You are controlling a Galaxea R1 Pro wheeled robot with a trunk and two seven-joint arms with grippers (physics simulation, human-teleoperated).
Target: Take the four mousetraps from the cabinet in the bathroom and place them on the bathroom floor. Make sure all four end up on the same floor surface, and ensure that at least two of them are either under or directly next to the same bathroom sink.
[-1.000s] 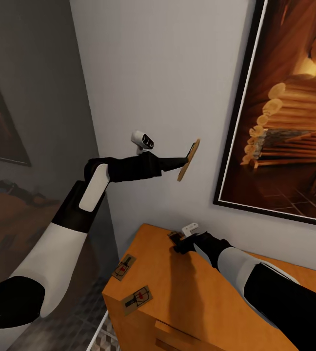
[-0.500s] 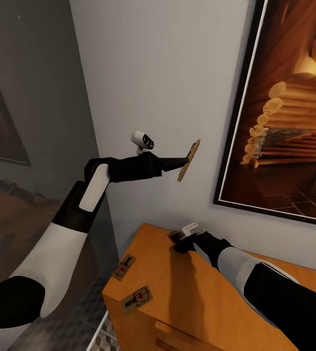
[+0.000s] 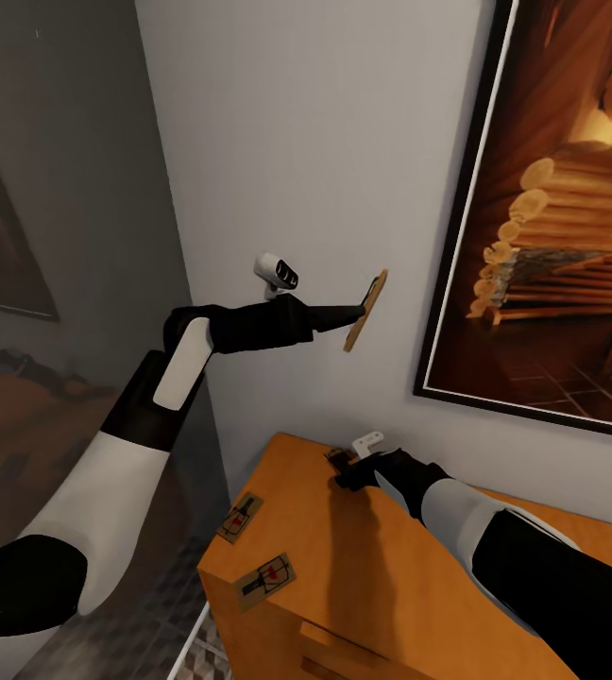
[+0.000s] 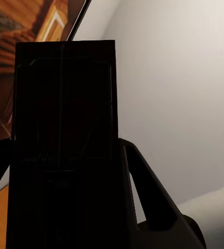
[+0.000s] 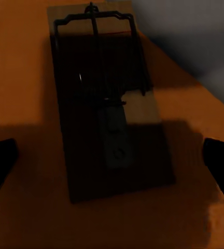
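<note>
Nothing moved; mousetrap (image 5: 109, 98) lies between right claw (image 5: 112, 155) fingers.

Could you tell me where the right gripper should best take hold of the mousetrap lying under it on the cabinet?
Probably across the two long edges of the mousetrap, coming straight down from above. It lies flat on the cabinet, and the wire parts run along its middle, so the bare wooden edges look safest. The right gripper is open, with a finger on either side of the slab.
</note>
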